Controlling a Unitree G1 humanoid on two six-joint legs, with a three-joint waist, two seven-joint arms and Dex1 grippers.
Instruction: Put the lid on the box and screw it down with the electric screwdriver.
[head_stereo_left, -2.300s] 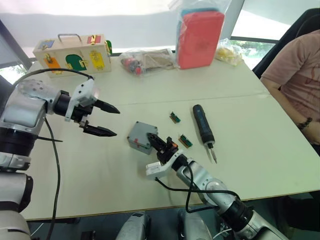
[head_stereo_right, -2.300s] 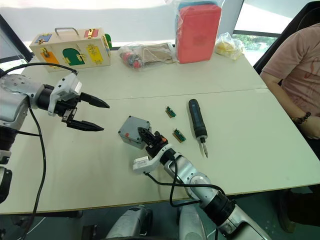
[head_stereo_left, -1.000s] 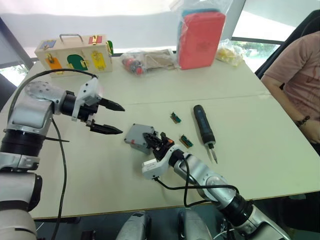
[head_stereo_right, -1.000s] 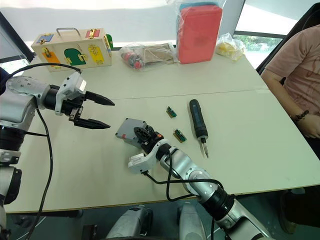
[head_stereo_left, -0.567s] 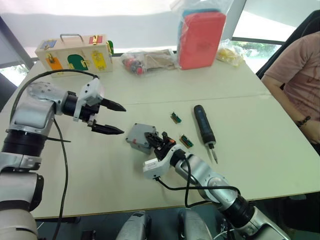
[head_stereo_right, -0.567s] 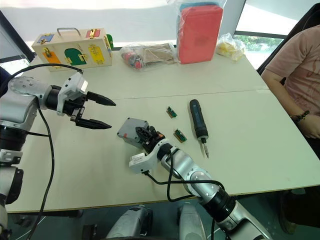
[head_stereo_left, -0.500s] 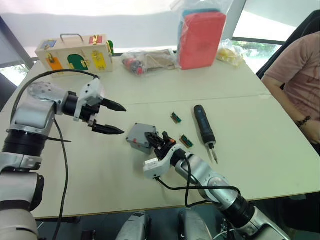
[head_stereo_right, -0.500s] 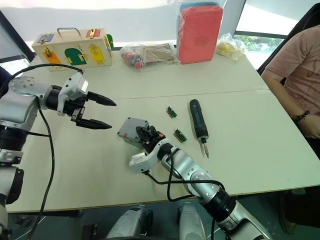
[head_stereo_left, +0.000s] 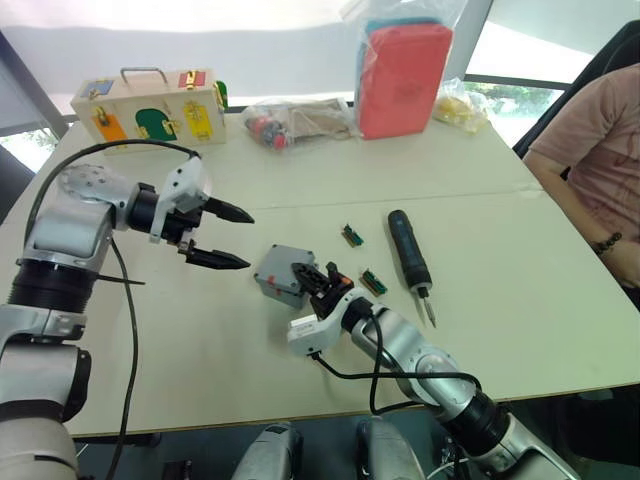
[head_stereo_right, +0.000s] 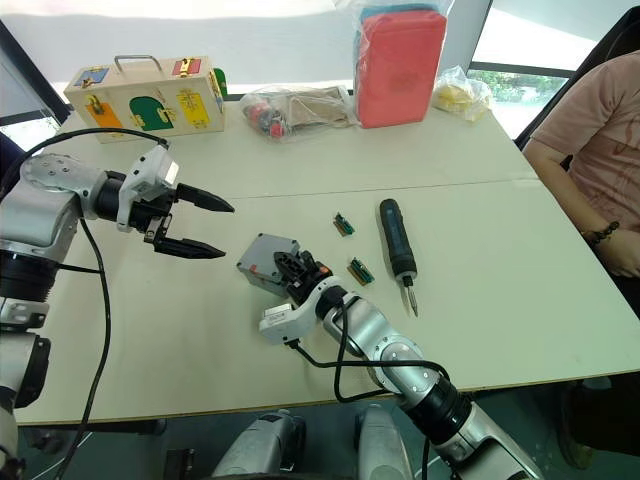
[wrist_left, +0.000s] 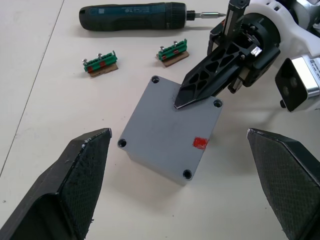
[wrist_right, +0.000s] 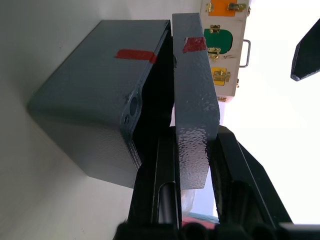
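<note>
Lid (wrist_right: 196, 95) pinched in right jaws over box (wrist_right: 95, 95); left jaws spread wide, empty.

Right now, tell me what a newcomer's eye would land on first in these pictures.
Mid-table, the right gripper pinches the grey lid by its edge, holding it at the grey box. The left gripper hovers open just to the robot's left of them. Next comes the electric screwdriver, lying untouched to the right of the box, and the red case at the far edge.
</note>
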